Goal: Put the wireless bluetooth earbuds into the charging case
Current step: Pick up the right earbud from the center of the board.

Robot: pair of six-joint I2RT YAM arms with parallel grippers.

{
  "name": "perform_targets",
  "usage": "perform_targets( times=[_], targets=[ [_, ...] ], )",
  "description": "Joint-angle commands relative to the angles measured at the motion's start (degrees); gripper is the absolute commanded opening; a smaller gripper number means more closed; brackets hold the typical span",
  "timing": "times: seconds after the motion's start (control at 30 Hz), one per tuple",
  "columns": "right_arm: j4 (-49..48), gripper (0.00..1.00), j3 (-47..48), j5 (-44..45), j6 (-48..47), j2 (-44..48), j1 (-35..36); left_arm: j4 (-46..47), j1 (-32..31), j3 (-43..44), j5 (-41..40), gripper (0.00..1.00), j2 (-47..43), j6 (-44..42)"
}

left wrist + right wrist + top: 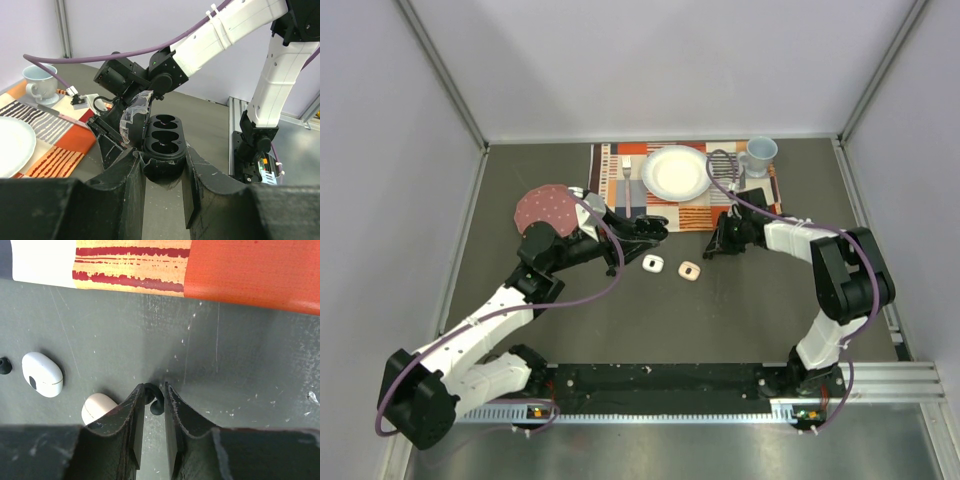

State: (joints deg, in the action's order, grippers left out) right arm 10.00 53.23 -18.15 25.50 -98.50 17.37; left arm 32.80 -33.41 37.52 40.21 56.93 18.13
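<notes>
- Left gripper: clamped on the open black charging case, which is held at the near edge of the placemat.
- Right gripper: fingers closing on a black earbud lying on the table, just off the placemat's near edge.

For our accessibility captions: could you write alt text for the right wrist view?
The right hand straddles a tiny black earbud on the dark table. A white pod and a pale pink pod lie at the picture's left, a striped placemat beyond.
</notes>
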Motion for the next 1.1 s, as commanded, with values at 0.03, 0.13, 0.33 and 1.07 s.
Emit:
perform_targets(
  times=[0.03,0.13,0.33,1.07],
  targets=[
    [2.4,0.19,-1.7,-1.0,-1.2,1.4,1.1,1.7,0.0,1.6,0.1,0.0,0.4,0.6],
    [2.2,0.19,-1.7,-1.8,-1.1,1.2,1.1,1.7,0.0,1.5,0.2,0.0,0.4,0.7],
    [2.1,0.18,-2.1,-2.1,-1.1,1.4,1.1,1.5,0.1,1.4,0.0,0.0,0.3,0.7],
    [-0.2,0.0,-2.2,-4.5,-0.5,12.5,1.1,1.2,0.0,1.2,-0.9,0.0,0.0,0.7]
  ],
)
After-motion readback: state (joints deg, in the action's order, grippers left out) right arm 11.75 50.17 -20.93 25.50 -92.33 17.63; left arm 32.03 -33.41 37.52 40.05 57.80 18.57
